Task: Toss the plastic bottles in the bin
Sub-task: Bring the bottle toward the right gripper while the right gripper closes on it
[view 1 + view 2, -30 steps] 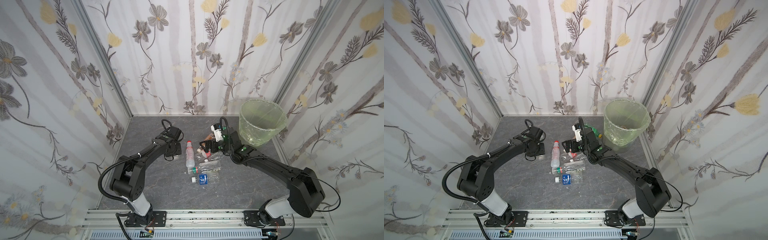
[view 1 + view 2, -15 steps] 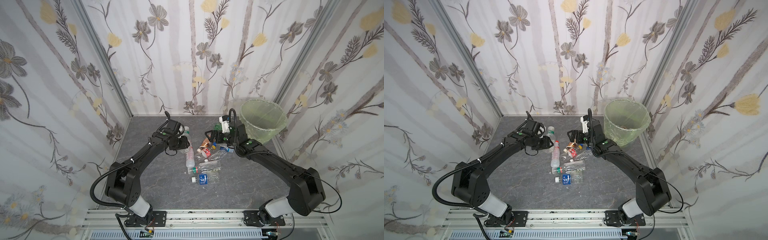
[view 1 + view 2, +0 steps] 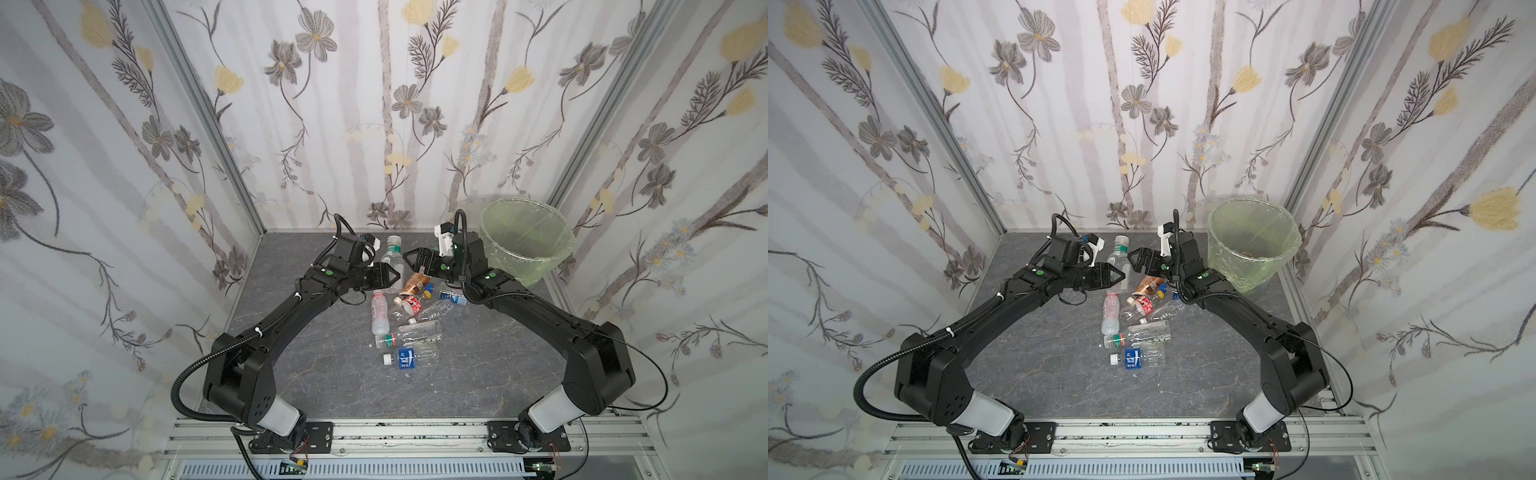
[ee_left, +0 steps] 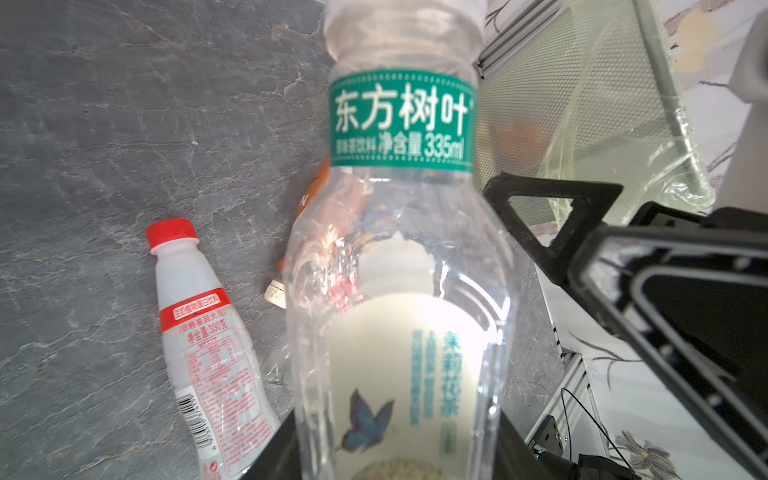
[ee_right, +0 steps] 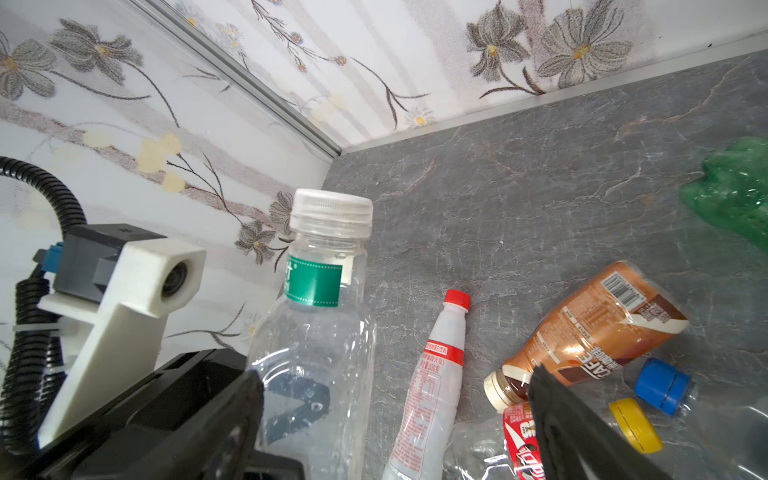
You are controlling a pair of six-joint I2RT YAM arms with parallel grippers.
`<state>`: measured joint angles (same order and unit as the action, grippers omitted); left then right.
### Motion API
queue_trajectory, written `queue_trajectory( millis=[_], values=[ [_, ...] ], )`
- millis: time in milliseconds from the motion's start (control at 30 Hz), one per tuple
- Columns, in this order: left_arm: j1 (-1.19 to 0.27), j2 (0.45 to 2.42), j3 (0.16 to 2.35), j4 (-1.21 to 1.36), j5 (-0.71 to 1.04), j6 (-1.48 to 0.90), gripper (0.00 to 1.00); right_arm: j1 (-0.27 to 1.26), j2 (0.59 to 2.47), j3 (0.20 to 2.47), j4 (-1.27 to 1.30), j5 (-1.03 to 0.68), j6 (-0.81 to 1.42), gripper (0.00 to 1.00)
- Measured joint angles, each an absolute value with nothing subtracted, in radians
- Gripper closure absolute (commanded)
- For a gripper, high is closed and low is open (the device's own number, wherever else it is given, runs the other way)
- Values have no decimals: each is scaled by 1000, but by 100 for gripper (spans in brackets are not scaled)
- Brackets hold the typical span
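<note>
Green-label bottle (image 3: 391,262) rises off counter (image 3: 332,382) | left end effector (image 3: 392,277) grips it, right end effector (image 3: 411,261) open, empty | handover may drop it short of bin (image 3: 536,270)

This is looking like a robot-lab test booth, not a lived-in room. Flower-printed wall panels (image 3: 374,104) are closing in three sides around the bin (image 3: 536,270), and a bare aluminium post (image 3: 582,145) is rising just behind it. The bin is standing on a grey stone-look tabletop (image 3: 478,374); well in front of it, a slotted aluminium rail (image 3: 415,432) is carrying the bolted bases of two black arms (image 3: 291,311). Loose plastic bottles (image 3: 406,358) are lying just beside the bin.
</note>
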<state>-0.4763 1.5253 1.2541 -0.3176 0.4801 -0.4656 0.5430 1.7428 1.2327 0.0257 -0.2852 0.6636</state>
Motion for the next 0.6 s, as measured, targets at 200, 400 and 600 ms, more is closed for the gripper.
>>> queue_trajectory(
  millis=[200, 400, 600],
  values=[
    [-476, 1531, 1252, -265, 502, -471, 54, 567, 1767, 1261, 43, -305, 691, 8],
    [-476, 1532, 1227, -234, 512, -471, 54, 585, 1802, 1296, 50, -318, 707, 9],
    [-476, 1530, 1208, -226, 513, -475, 54, 595, 1832, 1328, 51, -332, 719, 13]
  ],
)
